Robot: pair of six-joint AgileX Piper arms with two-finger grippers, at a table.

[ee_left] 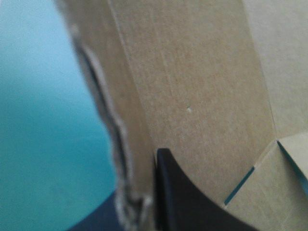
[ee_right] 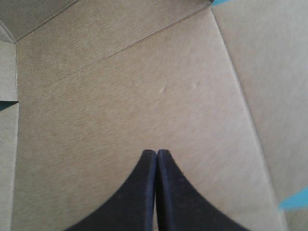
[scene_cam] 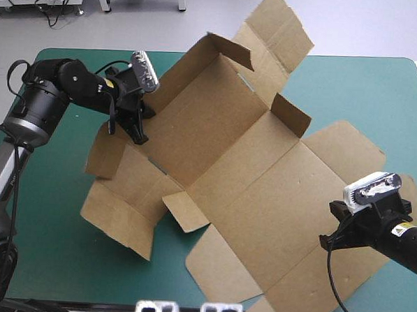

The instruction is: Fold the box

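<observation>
Brown box [scene_cam: 222, 164] partly raised, left hand [scene_cam: 138, 131] seemingly clamped on its wall, right hand [ee_right: 157, 153] closed above its flat panel

The box [scene_cam: 222, 164], a cut sheet of brown board, lies across the middle of the table [scene_cam: 63, 260] with its teal-green cover. It runs from the far edge toward the near right corner, and one flap reaches past the far edge. The panels on its left side stand raised. The left gripper [scene_cam: 138, 133], with two black fingers, sits at that raised wall with the wall's edge pinched between them. The right gripper [ee_right: 157, 153] is over the flat near-right panel, its fingers pressed together, perhaps touching the board.
</observation>
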